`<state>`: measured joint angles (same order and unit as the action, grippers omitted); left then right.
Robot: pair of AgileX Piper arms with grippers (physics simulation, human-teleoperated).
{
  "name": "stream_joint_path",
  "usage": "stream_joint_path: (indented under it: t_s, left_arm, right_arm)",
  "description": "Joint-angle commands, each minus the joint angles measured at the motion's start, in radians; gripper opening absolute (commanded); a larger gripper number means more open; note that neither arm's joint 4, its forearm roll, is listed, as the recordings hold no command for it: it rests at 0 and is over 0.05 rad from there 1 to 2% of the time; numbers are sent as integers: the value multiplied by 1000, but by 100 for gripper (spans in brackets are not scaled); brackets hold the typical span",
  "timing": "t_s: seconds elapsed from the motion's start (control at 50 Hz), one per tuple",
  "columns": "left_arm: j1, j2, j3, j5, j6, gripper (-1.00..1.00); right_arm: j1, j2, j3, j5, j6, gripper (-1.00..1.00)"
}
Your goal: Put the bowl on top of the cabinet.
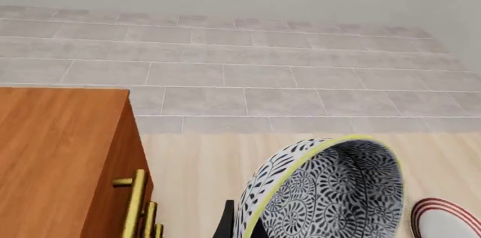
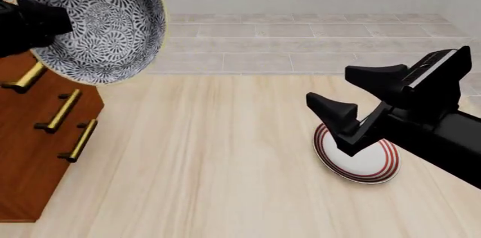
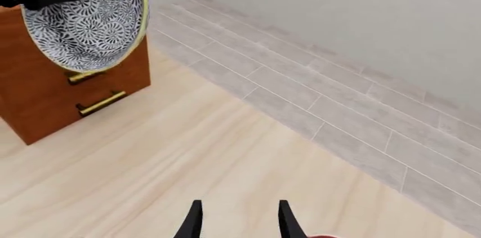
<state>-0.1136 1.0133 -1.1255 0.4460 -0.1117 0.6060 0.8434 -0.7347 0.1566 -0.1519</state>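
The bowl (image 2: 105,18), patterned dark blue and white with a pale yellowish rim, hangs tilted in the air at the upper left with its mouth turned toward the front camera. My left gripper (image 2: 56,21) is shut on the bowl's left rim. The bowl overlaps the upper right corner of the reddish-brown cabinet (image 2: 30,153) and does not rest on it. In the left wrist view the bowl (image 1: 323,193) sits beside the cabinet (image 1: 60,153), with two dark fingers (image 1: 225,224) at its rim. My right gripper (image 2: 330,86) is open and holds nothing. It also shows in its own view (image 3: 239,221).
A flat white plate with red rings (image 2: 364,162) lies on the pale wooden table under my right gripper, and its edge shows in the left wrist view (image 1: 443,221). Brass bar handles (image 2: 60,111) stick out from the cabinet front. Grey tiled floor (image 2: 301,41) lies beyond the table.
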Motion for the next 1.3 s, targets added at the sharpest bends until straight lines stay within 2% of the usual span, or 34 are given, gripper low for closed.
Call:
stream_joint_path:
  t_s: [0.02, 0.04, 0.16, 0.26, 0.28, 0.36, 0.4, 0.48, 0.52, 0.54, 0.6, 0.68, 0.82, 0.98, 1.02, 1.22, 1.3]
  left_arm:
    - [123, -26, -87, 74, -74, -100]
    - [151, -30, -95, 70, -83, -100]
    - [190, -9, -108, 87, -172, -100]
    - [243, -23, -115, 93, -192, -100]
    - [283, -26, -118, 95, -196, -100]
    - [303, -44, -115, 99, -232, -100]
    - [349, -56, -121, 86, -219, -100]
    - [352, -55, -104, 85, -275, -100]
    - [361, -58, -105, 85, -281, -100]
    - [375, -61, -100, 81, -308, -100]
    - [389, -69, -103, 77, -313, -100]
    - [399, -92, -83, 66, -375, -100]
    - [469, -96, -27, 8, -467, -100]
    - [534, -48, 17, -68, -534, -100]
    - [551, -38, 11, -78, -529, -100]
    - [610, 18, 56, -168, -613, -100]
    - [628, 46, 55, -201, -626, -100]
  right_arm:
    - [9, -2, -2, 3, 10, 100]
    - [7, -1, -2, 2, 10, 100]
    - [4, -1, -5, 3, 12, 100]
    - [-1, -1, -4, 2, 12, 100]
    - [-2, 0, -3, -1, 11, 100]
    - [1, 0, -3, 0, 12, 100]
    - [2, -2, -3, 1, 12, 100]
    - [0, -1, -3, 1, 13, 100]
    - [0, 0, -2, 0, 13, 100]
    - [0, 0, -3, 1, 14, 100]
    - [0, -1, -4, 2, 14, 100]
    - [-1, -1, -2, 0, 13, 100]
    - [1, -1, 0, -1, 12, 100]
    - [4, -1, 2, -1, 10, 100]
    - [4, -1, 2, -1, 9, 100]
    - [4, 3, 2, -3, 8, 100]
    - [5, 7, 4, -5, 7, 100]
